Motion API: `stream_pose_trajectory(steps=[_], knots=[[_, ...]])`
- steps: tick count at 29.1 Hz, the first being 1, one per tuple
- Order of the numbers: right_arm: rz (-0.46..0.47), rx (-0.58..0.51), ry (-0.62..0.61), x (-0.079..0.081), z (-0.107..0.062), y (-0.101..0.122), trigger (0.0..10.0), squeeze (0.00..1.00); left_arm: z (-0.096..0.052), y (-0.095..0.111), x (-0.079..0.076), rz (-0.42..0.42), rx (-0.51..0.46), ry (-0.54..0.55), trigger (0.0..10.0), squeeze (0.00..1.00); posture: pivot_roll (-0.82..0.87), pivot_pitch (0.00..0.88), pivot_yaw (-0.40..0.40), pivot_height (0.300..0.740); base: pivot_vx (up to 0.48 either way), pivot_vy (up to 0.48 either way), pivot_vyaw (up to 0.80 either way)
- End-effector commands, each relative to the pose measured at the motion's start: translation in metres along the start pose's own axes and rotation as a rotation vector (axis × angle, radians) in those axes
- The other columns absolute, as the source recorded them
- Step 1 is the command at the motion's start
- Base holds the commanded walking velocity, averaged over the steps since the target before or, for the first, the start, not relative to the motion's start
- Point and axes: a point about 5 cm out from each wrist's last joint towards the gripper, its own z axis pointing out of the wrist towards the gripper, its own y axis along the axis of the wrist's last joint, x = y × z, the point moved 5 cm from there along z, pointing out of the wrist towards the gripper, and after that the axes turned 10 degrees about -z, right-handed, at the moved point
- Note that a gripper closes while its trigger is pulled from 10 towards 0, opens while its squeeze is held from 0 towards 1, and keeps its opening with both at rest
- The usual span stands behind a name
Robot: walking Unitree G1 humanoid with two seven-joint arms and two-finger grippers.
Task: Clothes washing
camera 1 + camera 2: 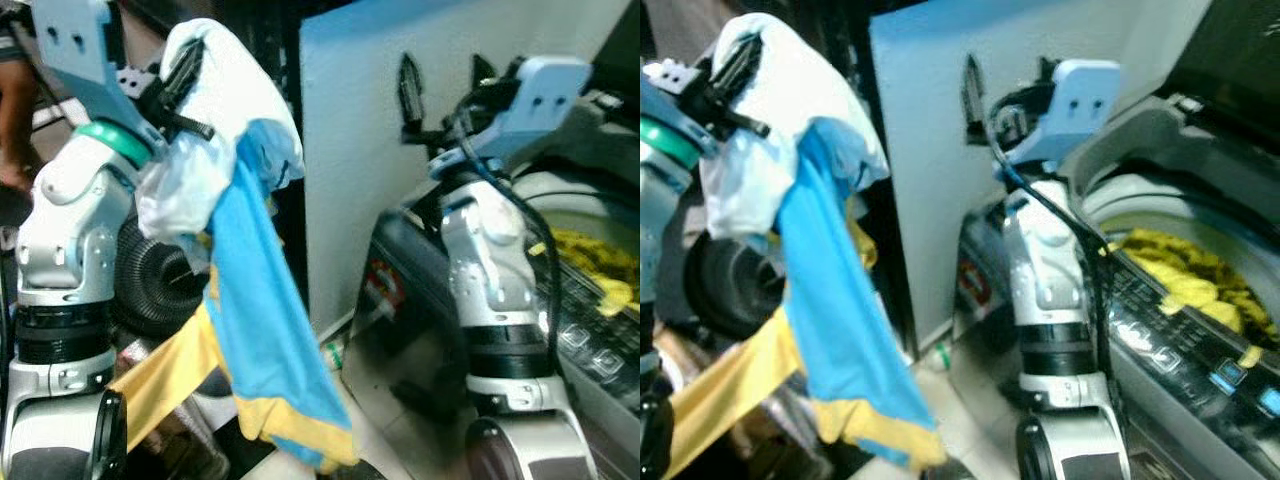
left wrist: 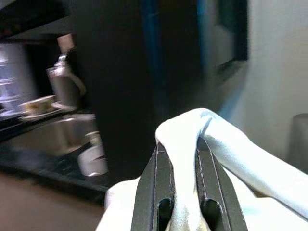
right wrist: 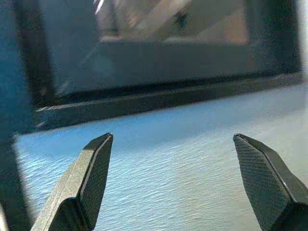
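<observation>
My left gripper [image 1: 188,70] is raised high on the left, shut on a white garment [image 1: 225,90]. A blue and yellow cloth [image 1: 255,320] hangs down from the same bundle. In the left wrist view the white fabric [image 2: 180,144] is pinched between the two black fingers [image 2: 154,192]. My right gripper [image 1: 445,85] is lifted in front of a pale wall panel [image 1: 370,130], open and holding nothing; its fingertips [image 3: 98,159] stand wide apart. The washing machine [image 1: 1200,330] sits at the right with its top open and yellow clothes [image 1: 1185,265] in the drum.
A black round fan-like object [image 1: 155,275] stands behind the left arm. The machine's control panel [image 1: 1185,350] runs along its near edge. A small green-capped item [image 1: 938,352] lies on the floor by the wall panel. A kettle and sink [image 2: 65,106] show in the left wrist view.
</observation>
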Motion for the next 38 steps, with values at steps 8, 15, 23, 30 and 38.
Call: stream_pose_trajectory(steps=[8, 15, 23, 30, 38], knots=[[0.004, -0.015, 0.002, 0.002, 0.001, 0.005, 10.0, 0.00, 0.000, 0.015, -0.002, 0.015, -0.050, -0.009, 10.0, 0.00, 0.09, 0.011, 0.068, 0.740, 0.000, 0.000, -0.80], [0.006, -0.024, 0.003, 0.003, 0.003, 0.008, 10.0, 0.00, 0.000, 0.015, -0.001, 0.016, -0.050, -0.009, 10.0, 0.00, 0.09, 0.007, 0.067, 0.740, 0.000, 0.000, -0.80], [0.001, -0.052, 0.000, 0.003, 0.006, 0.016, 10.0, 0.00, 0.000, 0.015, -0.002, 0.015, -0.050, -0.011, 10.0, 0.00, 0.09, 0.001, 0.067, 0.740, 0.000, 0.000, -0.80], [0.000, -0.106, 0.008, 0.007, 0.010, 0.032, 10.0, 0.00, 0.000, 0.016, -0.002, 0.013, -0.056, -0.009, 10.0, 0.00, 0.09, 0.000, 0.064, 0.740, 0.000, 0.000, -0.80], [0.018, -0.195, 0.003, 0.008, 0.014, 0.057, 10.0, 0.00, -0.001, 0.016, -0.002, 0.010, -0.059, -0.006, 10.0, 0.00, 0.09, 0.006, 0.062, 0.740, 0.000, 0.000, -0.80]])
